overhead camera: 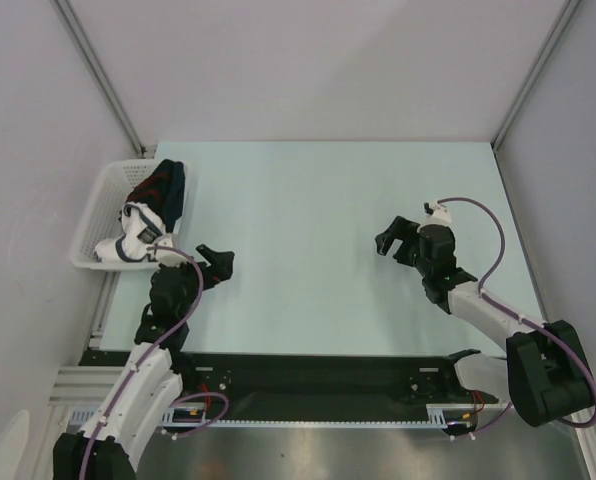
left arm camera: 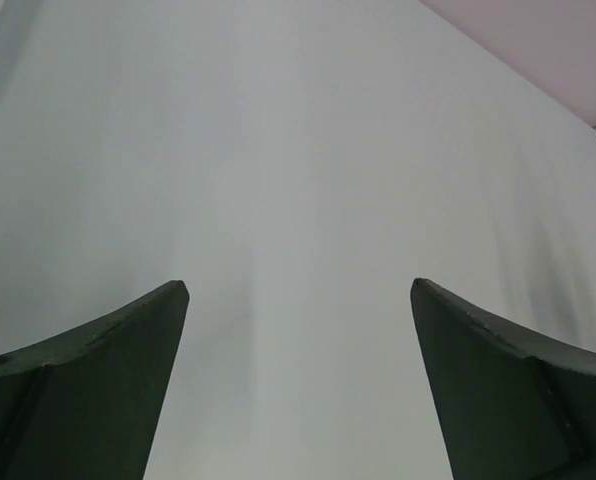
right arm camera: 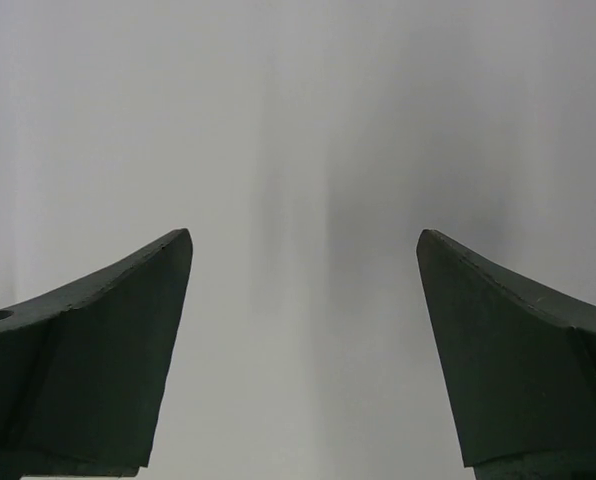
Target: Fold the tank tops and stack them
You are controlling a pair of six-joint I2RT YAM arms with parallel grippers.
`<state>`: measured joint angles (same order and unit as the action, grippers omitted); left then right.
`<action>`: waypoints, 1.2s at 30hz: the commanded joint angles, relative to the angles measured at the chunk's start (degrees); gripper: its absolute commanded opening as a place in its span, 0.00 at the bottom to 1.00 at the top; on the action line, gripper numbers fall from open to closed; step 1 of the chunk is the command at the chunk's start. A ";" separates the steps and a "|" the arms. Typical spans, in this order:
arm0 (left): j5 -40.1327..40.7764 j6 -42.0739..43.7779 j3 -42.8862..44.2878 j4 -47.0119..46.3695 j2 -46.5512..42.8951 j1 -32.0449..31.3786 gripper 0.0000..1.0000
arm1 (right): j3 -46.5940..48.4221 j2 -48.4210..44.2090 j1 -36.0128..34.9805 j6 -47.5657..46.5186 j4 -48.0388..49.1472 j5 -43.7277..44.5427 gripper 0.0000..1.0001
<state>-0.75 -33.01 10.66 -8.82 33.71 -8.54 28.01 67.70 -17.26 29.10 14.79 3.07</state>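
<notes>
table top (overhead camera: 308, 210) reads smooth and matt, a pale mint sheet with barely any shine. the basket (overhead camera: 96, 205) looks like white plastic lattice, slightly glossy on the rim. in it, soft crumpled cloth: the navy tank top (overhead camera: 170, 183), matt and dull with dark-red edging, and the white tank top (overhead camera: 116, 248), a smoother knit by the look of it. left gripper (left arm camera: 298, 300) fingers (left arm camera: 98, 390) are dark, matt and faintly grainy, plastic-looking. same on the right gripper (right arm camera: 304, 245) fingers (right arm camera: 88, 370). the purple cable (overhead camera: 498, 240) has a rubbery sheen. near edge, the plate (overhead camera: 318, 450) is brushed metal, softly reflective.
</notes>
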 commanded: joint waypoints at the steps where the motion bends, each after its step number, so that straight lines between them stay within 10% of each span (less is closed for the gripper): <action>1: 0.49 -0.90 4.98 1.33 -0.23 0.27 1.00 | 0.12 -1.43 -2.34 -0.10 2.79 4.04 1.00; 10: 26.49 -11.63 34.93 29.98 10.39 2.46 1.00 | -0.50 0.85 -4.80 -0.19 5.08 2.12 1.00; 20: 27.48 -18.57 58.33 47.40 31.93 18.11 0.99 | -0.59 0.32 -4.80 0.43 4.64 1.24 1.00; 36: 24.05 -18.84 74.42 53.19 68.40 24.35 0.93 | -0.68 -0.20 -4.63 0.52 4.73 0.88 1.00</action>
<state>23.77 -51.51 81.01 40.32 98.48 15.22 27.33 68.25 -21.80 29.02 17.69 4.01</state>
